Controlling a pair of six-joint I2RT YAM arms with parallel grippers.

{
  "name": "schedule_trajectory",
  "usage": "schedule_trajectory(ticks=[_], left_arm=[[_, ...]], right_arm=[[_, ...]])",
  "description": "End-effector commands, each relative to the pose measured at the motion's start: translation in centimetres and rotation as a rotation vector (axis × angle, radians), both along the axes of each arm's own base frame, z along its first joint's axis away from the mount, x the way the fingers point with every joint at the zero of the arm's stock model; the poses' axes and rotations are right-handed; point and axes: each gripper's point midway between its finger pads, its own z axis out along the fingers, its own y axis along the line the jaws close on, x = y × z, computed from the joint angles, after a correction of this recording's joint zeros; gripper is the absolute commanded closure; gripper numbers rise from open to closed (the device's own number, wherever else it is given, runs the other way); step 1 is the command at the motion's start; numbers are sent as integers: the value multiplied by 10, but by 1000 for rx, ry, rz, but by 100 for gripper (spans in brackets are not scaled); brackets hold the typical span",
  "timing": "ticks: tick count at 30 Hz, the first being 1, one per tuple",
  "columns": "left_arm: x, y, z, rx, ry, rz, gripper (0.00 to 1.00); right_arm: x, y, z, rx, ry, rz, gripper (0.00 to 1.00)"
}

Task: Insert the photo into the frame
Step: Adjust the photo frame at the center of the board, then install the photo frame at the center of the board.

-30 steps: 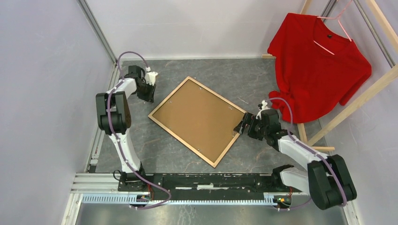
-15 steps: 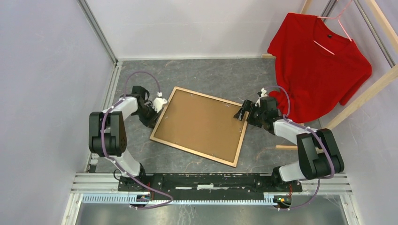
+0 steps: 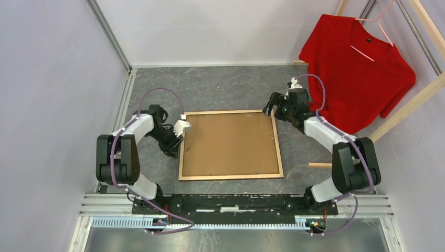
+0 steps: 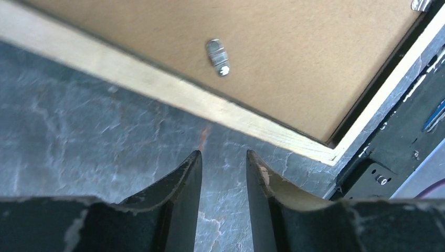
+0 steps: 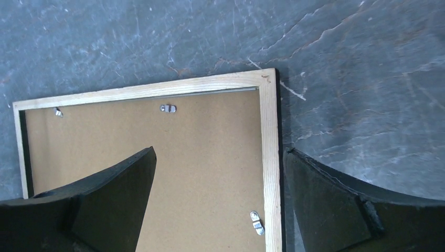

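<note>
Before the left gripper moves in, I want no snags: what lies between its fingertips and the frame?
Only a bare strip of grey marbled table, seen in the left wrist view; the left gripper sits short of the light wood rail of the frame.

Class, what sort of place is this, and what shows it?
Probably a robotics lab test cell: a left arm and right arm bolted to a rail, plain walls boxing in the table, and props, a frame lying back-up and a hanging red shirt.
</note>
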Motion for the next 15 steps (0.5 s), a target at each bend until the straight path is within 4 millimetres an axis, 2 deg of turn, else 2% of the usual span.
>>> schedule_trajectory(ticks=[1, 3, 6, 8, 11, 15], left_arm=[[29, 6, 16, -79, -41, 113, 54], [39, 1, 19, -124, -26, 174, 50], [52, -7, 21, -186, 12, 250, 49], [58, -12, 22, -225, 31, 269, 47], [61, -15, 18, -245, 52, 272, 44], [64, -14, 8, -240, 78, 280, 46]], right_arm=[[-1, -11, 41, -61, -128, -59, 2], [-9, 8, 52, -41, -170, -10, 2], [-29, 65, 60, 17, -226, 140, 2], [-47, 104, 57, 46, -241, 253, 3], [-67, 143, 48, 112, -249, 347, 9], [-91, 194, 39, 178, -234, 460, 15]])
